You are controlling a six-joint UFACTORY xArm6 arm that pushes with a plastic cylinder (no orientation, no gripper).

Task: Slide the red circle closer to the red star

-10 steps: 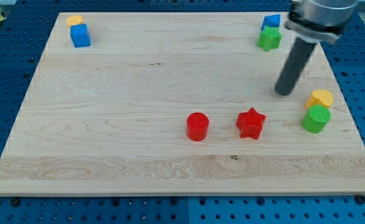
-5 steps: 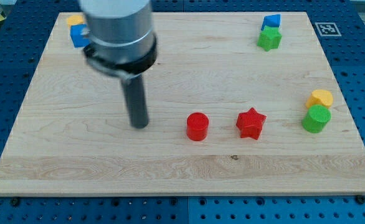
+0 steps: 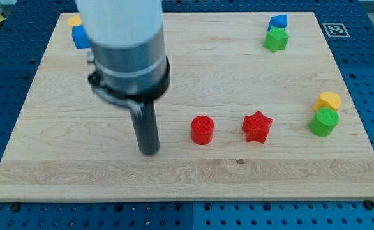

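Observation:
The red circle [image 3: 201, 130] sits on the wooden board [image 3: 238, 179] below its middle. The red star [image 3: 257, 126] lies to its right with a gap of about one block width between them. My tip [image 3: 149, 151] rests on the board to the left of the red circle and slightly lower, not touching it. The arm's grey body above the rod hides part of the board's upper left.
A blue block [image 3: 80, 36] with a yellow block [image 3: 75, 20] behind it sits at the top left, partly hidden by the arm. A blue block [image 3: 278, 22] and a green star [image 3: 276, 40] sit at the top right. A yellow block [image 3: 329, 100] and a green cylinder [image 3: 323, 121] sit at the right edge.
My tip swept from the right side of the board across to the left of the red circle, then moved down and slightly right. No block has moved.

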